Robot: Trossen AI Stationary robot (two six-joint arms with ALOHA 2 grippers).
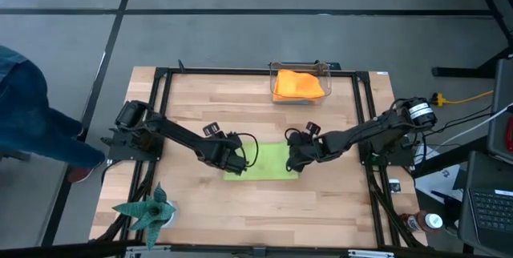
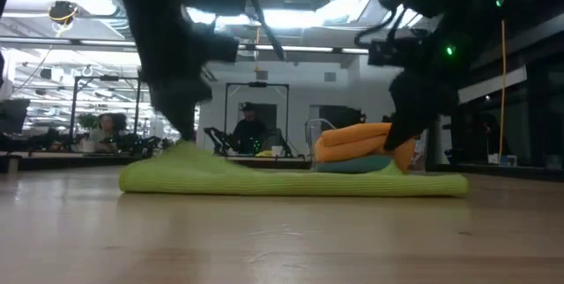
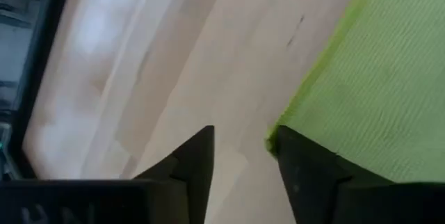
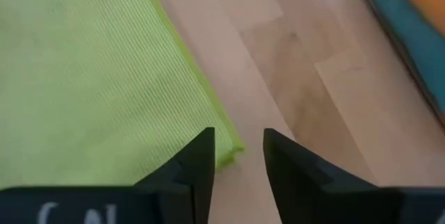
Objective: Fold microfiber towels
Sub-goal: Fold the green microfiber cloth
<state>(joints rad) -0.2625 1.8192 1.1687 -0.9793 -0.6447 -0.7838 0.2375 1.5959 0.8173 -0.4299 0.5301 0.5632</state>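
Nearest the low camera, the lime green towel (image 2: pixel 291 182) lies flat mid-table with the left tool (image 3: pixel 240 156) and right tool (image 4: pixel 236 156) released at its opposite ends, each straddling a corner; uneven pinches could skew the fold.

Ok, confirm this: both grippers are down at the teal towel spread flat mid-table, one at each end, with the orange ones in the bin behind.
Wrong colour. The spread towel is lime green, as the high view shows. The left gripper and right gripper are at its ends; the orange towels sit in the bin behind.
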